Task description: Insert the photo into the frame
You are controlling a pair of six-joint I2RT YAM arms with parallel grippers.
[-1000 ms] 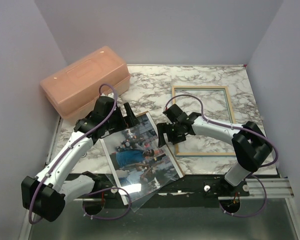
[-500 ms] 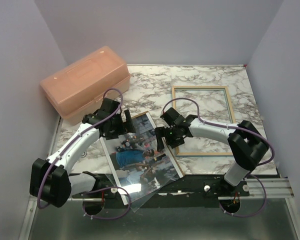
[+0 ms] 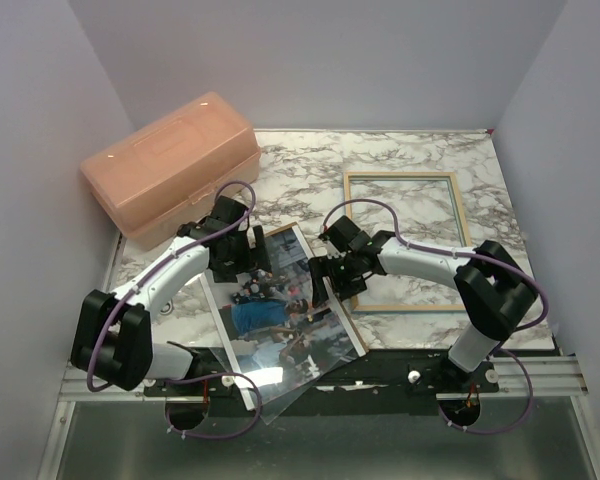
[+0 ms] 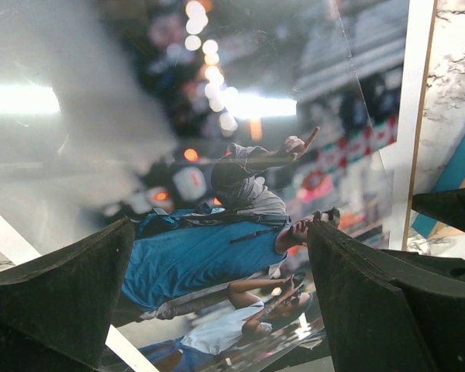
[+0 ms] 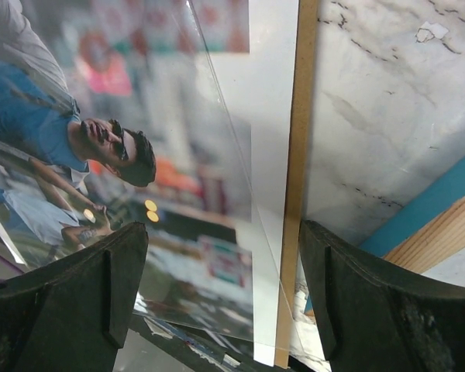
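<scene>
photo [image 3: 280, 318] | text blurred | left hand [image 3: 257, 258] spread | right hand [image 3: 321, 283] spread

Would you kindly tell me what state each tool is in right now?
Left tool: open, holding nothing, over the photo.
Right tool: open, holding nothing.

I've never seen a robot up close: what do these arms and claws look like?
The left arm and right arm are white tubes joined by chunky black joints, with a thin purple cable looping along each. The left gripper and right gripper each end in two broad, wedge-shaped black fingers.
</scene>
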